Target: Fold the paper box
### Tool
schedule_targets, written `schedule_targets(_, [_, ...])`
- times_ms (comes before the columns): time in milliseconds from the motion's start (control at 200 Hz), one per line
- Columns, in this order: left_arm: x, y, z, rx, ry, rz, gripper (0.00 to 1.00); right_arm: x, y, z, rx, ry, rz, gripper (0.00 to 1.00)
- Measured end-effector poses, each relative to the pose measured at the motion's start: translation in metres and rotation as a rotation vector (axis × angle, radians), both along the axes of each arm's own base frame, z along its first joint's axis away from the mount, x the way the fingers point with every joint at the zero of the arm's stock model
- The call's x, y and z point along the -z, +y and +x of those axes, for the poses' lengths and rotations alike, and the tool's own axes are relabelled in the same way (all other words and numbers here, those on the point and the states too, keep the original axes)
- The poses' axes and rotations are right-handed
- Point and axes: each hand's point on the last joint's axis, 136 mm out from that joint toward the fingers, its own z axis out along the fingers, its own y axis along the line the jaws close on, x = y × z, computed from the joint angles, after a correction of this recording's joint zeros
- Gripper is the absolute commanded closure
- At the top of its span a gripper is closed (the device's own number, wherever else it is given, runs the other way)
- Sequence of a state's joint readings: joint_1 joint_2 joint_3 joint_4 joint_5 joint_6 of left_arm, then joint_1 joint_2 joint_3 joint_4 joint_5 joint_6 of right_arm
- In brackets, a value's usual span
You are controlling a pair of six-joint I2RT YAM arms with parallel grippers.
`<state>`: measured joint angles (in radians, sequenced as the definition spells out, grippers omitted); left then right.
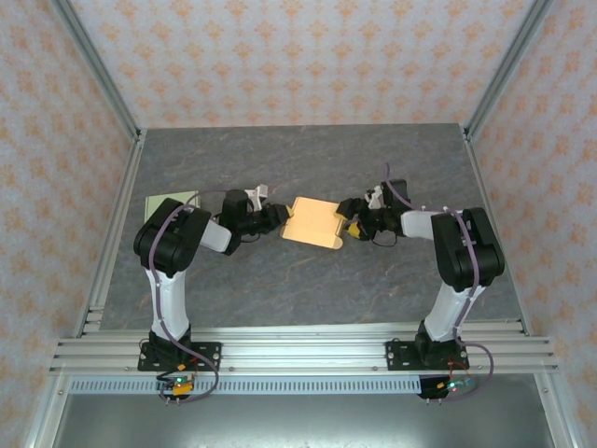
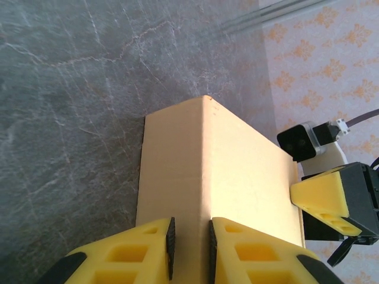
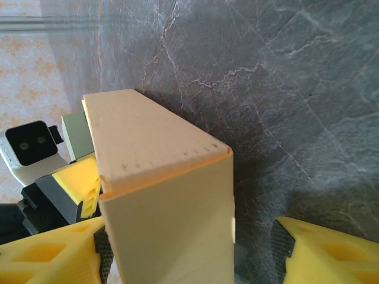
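One paper box (image 1: 313,222) stands near the middle of the tabletop (image 1: 308,159); one pale green box (image 1: 171,201) lies at the tabletop's left edge; so two loose things in all, on one tabletop. There are two arms, the left arm (image 1: 173,238) and the right arm (image 1: 466,247), bolted at the near edge; two grippers, the left gripper (image 1: 280,219) at the box's left side, the right gripper (image 1: 348,227) at its right. Each gripper has two yellow fingers (image 2: 118,260), four altogether; the left wrist view shows three of them, the right wrist view likewise three. Two white cameras (image 2: 308,141) show, one on each wrist.
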<state>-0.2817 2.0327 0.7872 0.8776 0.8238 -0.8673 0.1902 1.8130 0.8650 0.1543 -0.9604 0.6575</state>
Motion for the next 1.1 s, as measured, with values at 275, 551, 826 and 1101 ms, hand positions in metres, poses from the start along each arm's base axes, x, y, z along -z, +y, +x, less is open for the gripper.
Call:
schedule_targets(275, [-0.001, 0.000, 0.001, -0.005, -0.002, -0.021, 0.77, -0.003, 0.012, 0.007, 0.017, -0.010, 0.038, 0.33])
schedule_targets(551, [0.002, 0.003, 0.002, -0.013, 0.008, -0.018, 0.63, -0.018, 0.026, 0.019, 0.076, -0.034, 0.143, 0.45])
schedule_targets(826, [-0.034, 0.011, -0.008, -0.018, -0.043, 0.019, 0.25, -0.021, 0.027, 0.021, 0.099, -0.005, 0.168, 0.50])
schedule_targets(1101, [-0.122, 0.018, -0.044, 0.088, -0.606, 0.280, 0.17, -0.034, 0.029, 0.014, 0.052, 0.099, 0.127, 0.51])
